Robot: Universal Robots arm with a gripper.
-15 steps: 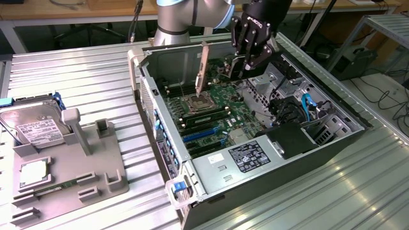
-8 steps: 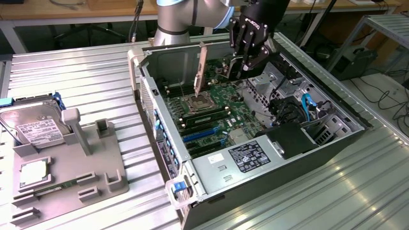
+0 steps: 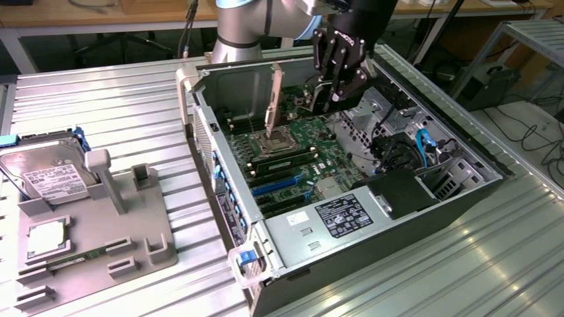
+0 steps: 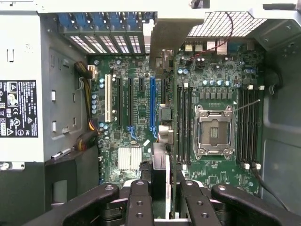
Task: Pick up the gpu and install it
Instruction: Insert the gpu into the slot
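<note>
The gpu (image 3: 275,92) hangs edge-on inside the open computer case, its long pale bracket upright near the case's rear wall. My gripper (image 3: 328,98) is shut on the card's far end from above. In the wrist view the gpu (image 4: 161,165) runs as a thin dark strip away from my gripper (image 4: 161,203), with one black finger (image 4: 138,202) on either side. It sits above the motherboard (image 4: 136,108), just beside the long blue slot (image 4: 152,101). Whether its edge touches a slot I cannot tell.
The case (image 3: 220,165) lies open on a ribbed metal table. Inside are the bare CPU socket (image 4: 214,129), memory slots (image 4: 247,125) and a power supply (image 3: 344,218). On the exterior view's left, a grey fixture (image 3: 97,244) holds a silver hard drive (image 3: 44,173).
</note>
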